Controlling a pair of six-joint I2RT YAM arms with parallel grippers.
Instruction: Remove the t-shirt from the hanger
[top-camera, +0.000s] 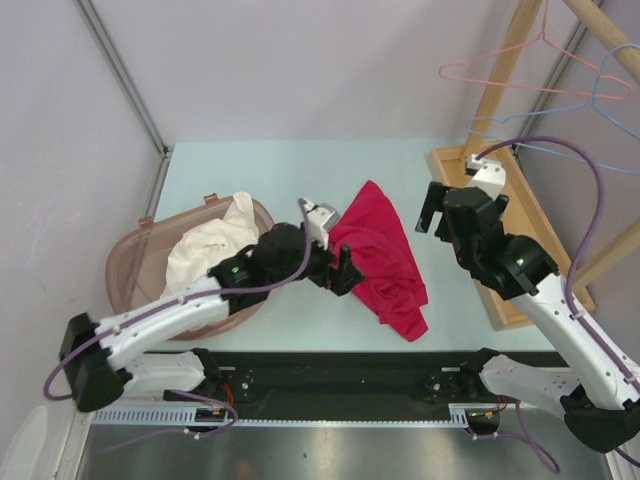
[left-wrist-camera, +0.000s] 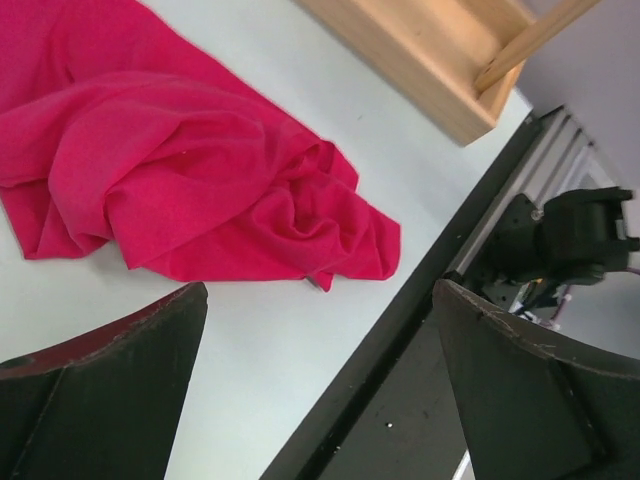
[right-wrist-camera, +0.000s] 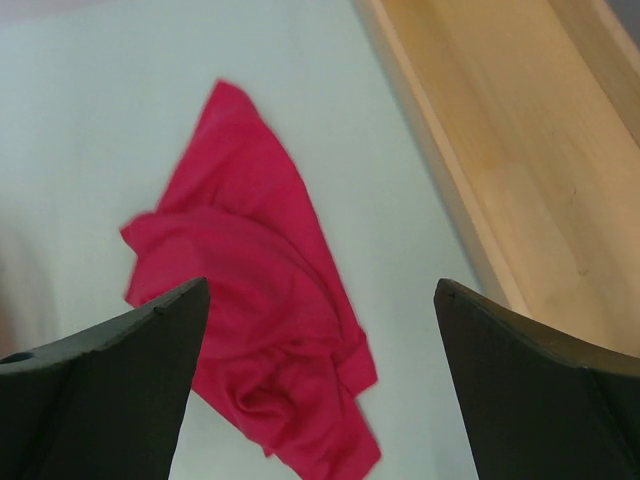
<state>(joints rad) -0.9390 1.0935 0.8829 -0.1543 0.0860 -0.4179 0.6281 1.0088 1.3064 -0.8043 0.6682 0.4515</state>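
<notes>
The red t-shirt (top-camera: 385, 262) lies crumpled on the pale table, with no hanger in it. Two bare wire hangers, pink (top-camera: 497, 68) and blue (top-camera: 603, 95), hang on the wooden rack at the back right. My left gripper (top-camera: 345, 272) is open and empty, raised at the shirt's left edge; its wrist view shows the shirt (left-wrist-camera: 190, 170) ahead of the open gripper (left-wrist-camera: 320, 385). My right gripper (top-camera: 432, 214) is open and empty, raised just right of the shirt; its wrist view looks down on the shirt (right-wrist-camera: 265, 320) between the open fingers (right-wrist-camera: 320, 390).
The rack's wooden base (top-camera: 512, 305) runs along the table's right side and shows in both wrist views (left-wrist-camera: 420, 60) (right-wrist-camera: 520, 170). A brown basket (top-camera: 130, 255) holding white cloth (top-camera: 215, 240) stands at the left. A black rail (top-camera: 330, 375) edges the table's front.
</notes>
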